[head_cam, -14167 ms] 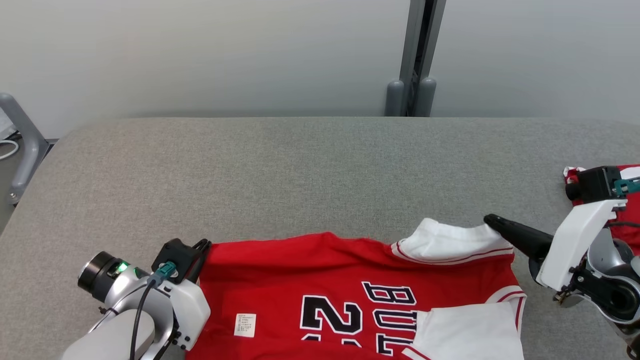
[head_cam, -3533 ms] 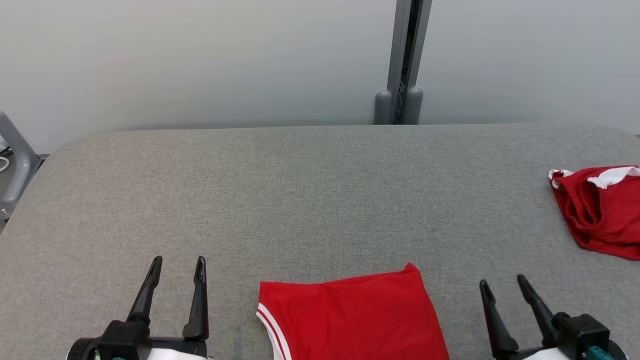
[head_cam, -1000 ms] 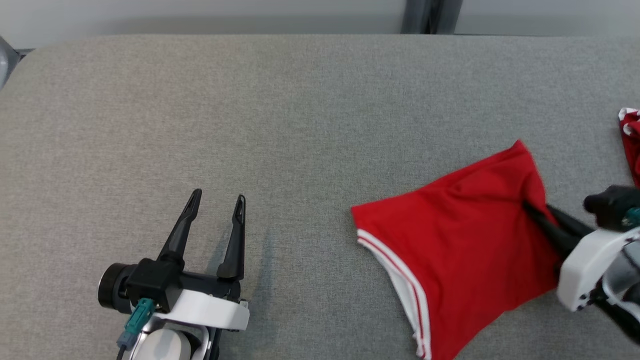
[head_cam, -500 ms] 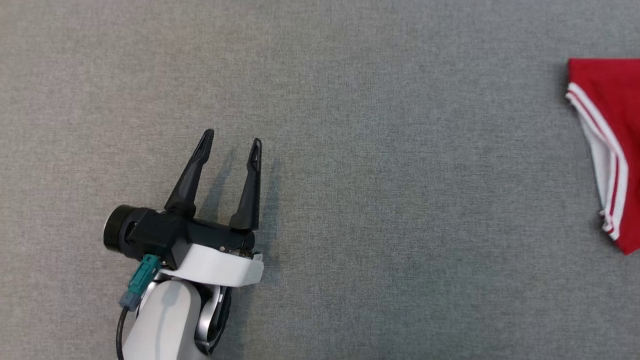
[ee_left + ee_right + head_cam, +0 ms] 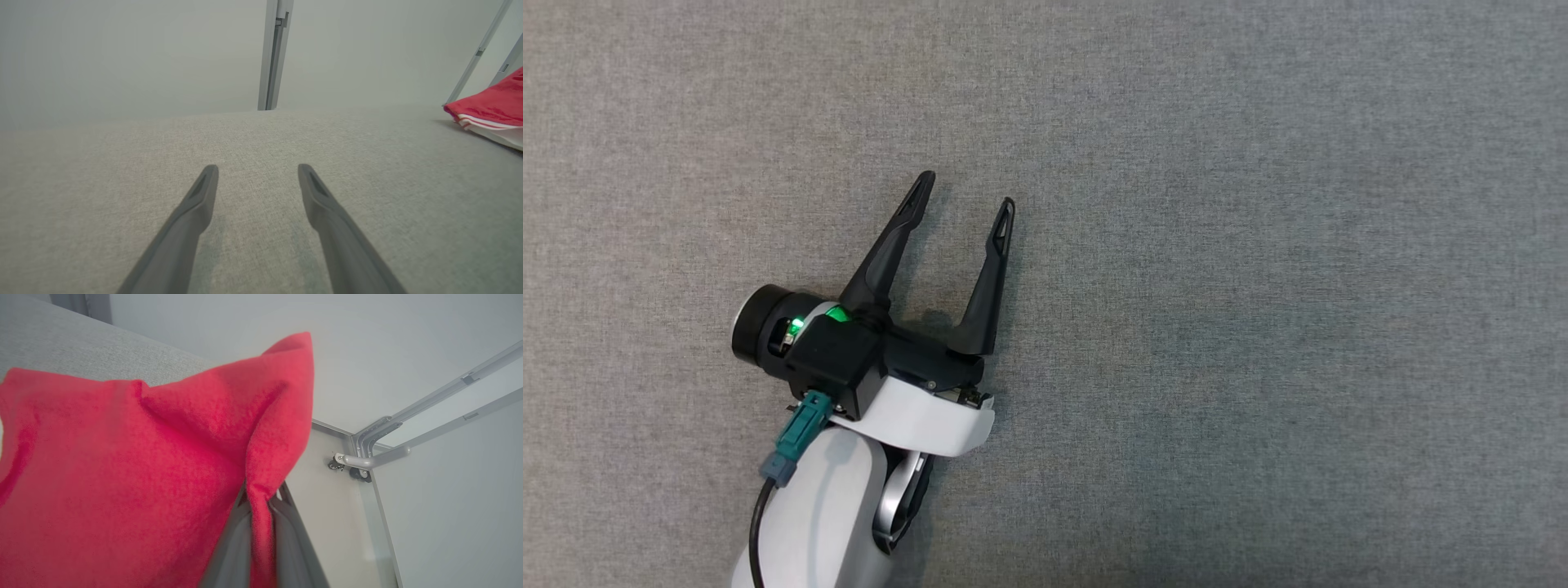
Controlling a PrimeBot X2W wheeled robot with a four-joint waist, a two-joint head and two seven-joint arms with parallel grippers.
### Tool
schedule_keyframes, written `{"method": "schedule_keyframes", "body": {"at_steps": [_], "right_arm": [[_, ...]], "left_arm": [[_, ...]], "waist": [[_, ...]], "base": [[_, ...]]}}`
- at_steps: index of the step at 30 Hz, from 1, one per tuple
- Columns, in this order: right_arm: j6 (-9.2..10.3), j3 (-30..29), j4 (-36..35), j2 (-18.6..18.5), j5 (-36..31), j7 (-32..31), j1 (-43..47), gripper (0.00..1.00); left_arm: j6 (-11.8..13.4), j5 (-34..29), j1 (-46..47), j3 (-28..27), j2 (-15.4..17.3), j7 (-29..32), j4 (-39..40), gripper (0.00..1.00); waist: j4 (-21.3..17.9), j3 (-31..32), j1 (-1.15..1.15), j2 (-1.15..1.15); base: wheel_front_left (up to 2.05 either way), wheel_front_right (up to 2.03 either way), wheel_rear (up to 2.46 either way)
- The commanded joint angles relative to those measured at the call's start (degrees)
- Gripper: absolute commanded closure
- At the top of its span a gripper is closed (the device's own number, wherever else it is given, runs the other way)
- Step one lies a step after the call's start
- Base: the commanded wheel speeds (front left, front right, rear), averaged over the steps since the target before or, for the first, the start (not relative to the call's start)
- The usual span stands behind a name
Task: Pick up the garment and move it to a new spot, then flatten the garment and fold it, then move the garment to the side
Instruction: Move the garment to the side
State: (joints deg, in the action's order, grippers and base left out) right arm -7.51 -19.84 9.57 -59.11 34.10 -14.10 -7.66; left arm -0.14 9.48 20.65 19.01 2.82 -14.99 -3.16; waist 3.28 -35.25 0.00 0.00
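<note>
The garment (image 5: 122,469) is a red folded piece with white and red trim. In the right wrist view it hangs up close, and my right gripper (image 5: 261,506) is shut on a pinched fold of it. From the left wrist camera its trimmed edge (image 5: 490,110) lies far to the right on the grey table (image 5: 261,134). My left gripper (image 5: 964,200) hovers low over bare grey cloth in the head view, open with nothing between its fingers (image 5: 200,196).
The grey padded table (image 5: 1258,245) stretches all around the left gripper. A pale wall with a grey vertical post (image 5: 273,53) stands behind the table's far edge. A grey metal frame with a small caster (image 5: 367,457) stands past the table's end.
The head camera has swung left, so the garment has slipped off the picture's right edge. My left gripper sits a little higher and further right in the picture, still open.
</note>
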Motion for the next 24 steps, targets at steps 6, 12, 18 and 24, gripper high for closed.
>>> {"method": "schedule_keyframes", "body": {"at_steps": [6,12,18,24], "right_arm": [[0.03,-4.21,2.12,0.54,-5.35,-0.11,1.26,1.0],[0.03,-5.0,4.03,1.34,-7.9,0.43,1.11,1.0],[0.03,-3.49,5.55,2.74,-9.82,0.33,-0.73,0.0],[0.03,-1.1,6.27,3.62,-10.95,-0.76,-2.65,0.0]], "left_arm": [[-0.5,-0.49,1.43,0.42,0.21,-0.11,-0.43,0.0],[-0.6,-0.36,1.58,0.65,0.26,-0.08,-0.58,0.0],[-0.44,-0.47,1.02,0.57,0.25,-0.09,-0.69,0.0],[-0.09,-0.3,0.3,0.41,0.21,-0.12,-0.29,0.0]], "waist": [[0.86,-1.55,0.0,0.0],[1.61,-2.0,0.0,0.0],[1.81,-0.92,0.0,0.0],[1.42,1.24,0.0,0.0]], "base": [[0.0,0.0,0.0],[0.0,0.0,0.0],[0.0,0.0,0.0],[0.0,0.0,0.0]]}}
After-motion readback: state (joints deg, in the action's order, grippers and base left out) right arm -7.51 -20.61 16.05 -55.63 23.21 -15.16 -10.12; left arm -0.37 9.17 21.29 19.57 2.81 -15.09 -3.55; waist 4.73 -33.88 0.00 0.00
